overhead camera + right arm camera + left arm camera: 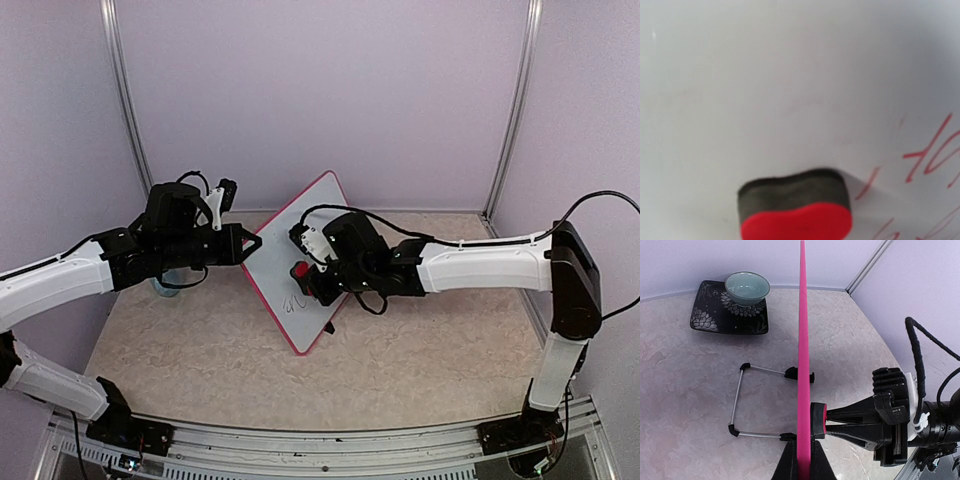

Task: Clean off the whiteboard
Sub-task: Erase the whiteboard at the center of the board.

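The whiteboard (312,225), white with a pink-red frame, stands tilted in the middle of the table. Handwriting (295,303) remains on its lower part, and the right wrist view shows red strokes (930,160) at the right of the white surface (790,75). My left gripper (252,243) is shut on the board's left edge. In the left wrist view its fingers (786,467) pinch the pink frame (803,340) from both sides. My right gripper (308,278) is shut on a red and black eraser (795,210), whose black felt presses against the board face (819,421).
A black patterned plate (730,315) with a teal bowl (747,287) sits behind the board on the left side. The board's wire stand (737,400) with black feet sticks out in the air behind it. Lilac walls and metal posts (125,90) enclose the table.
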### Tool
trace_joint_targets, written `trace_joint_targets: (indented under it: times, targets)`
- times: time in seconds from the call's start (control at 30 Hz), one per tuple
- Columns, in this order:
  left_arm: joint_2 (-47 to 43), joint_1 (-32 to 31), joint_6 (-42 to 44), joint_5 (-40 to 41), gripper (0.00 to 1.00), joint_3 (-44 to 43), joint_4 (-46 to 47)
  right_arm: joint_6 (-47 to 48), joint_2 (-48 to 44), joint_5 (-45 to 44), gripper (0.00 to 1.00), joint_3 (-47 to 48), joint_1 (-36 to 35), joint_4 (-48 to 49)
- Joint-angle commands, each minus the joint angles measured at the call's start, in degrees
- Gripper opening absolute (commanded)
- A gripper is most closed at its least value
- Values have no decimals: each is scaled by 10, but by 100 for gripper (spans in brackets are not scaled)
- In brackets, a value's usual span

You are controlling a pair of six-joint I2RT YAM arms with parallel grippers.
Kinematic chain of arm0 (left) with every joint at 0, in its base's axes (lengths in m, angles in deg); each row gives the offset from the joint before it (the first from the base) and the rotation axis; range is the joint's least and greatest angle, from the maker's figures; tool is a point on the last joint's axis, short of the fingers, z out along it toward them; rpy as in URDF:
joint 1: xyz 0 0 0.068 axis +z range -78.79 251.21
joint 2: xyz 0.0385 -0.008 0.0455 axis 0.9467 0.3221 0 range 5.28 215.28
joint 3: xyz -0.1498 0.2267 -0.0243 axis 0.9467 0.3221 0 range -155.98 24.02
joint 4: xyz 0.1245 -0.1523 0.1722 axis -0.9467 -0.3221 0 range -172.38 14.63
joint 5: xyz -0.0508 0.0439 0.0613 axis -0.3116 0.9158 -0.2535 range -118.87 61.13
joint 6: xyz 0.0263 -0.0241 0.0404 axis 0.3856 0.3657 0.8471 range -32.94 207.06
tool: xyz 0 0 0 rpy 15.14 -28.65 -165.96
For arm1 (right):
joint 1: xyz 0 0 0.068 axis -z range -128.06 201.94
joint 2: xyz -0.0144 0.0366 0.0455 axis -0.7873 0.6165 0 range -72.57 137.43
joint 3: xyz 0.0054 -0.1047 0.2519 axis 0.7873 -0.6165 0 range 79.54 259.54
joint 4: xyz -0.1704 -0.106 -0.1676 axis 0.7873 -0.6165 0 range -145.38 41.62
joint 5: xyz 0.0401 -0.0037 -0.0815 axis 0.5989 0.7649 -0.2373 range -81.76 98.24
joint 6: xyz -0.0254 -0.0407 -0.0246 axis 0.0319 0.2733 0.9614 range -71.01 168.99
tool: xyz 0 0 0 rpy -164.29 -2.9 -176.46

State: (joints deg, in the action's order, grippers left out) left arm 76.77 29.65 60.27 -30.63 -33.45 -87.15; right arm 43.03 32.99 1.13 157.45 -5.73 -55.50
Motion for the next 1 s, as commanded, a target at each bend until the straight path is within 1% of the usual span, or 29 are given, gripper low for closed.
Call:
trace_joint_targets:
  times: [0.0,0.23,0.37,0.47,0.6,0.7,0.83,0.97]
  targets:
    - [17,-20,-2,-57,0,-2,0,-1,6,20,0,9,0,-3]
    - [15,-24,-1,-52,0,-9,-10,44,13,-12,0,113,10,-32]
    - [14,-25,-2,-48,0,-12,-13,49,20,-13,0,136,26,-42]
    - [15,-25,-1,-48,0,-12,-13,44,24,-4,0,120,30,-38]
    - [21,-25,0,-51,0,-15,-11,23,25,19,0,75,30,-24]
    - [24,-26,1,-52,0,-19,-11,7,16,29,0,29,31,-6]
    - [26,-26,3,-51,0,-21,-10,-11,0,66,0,-21,30,14]
    - [27,-26,3,-52,0,-17,-8,-18,-14,77,0,-46,30,23]
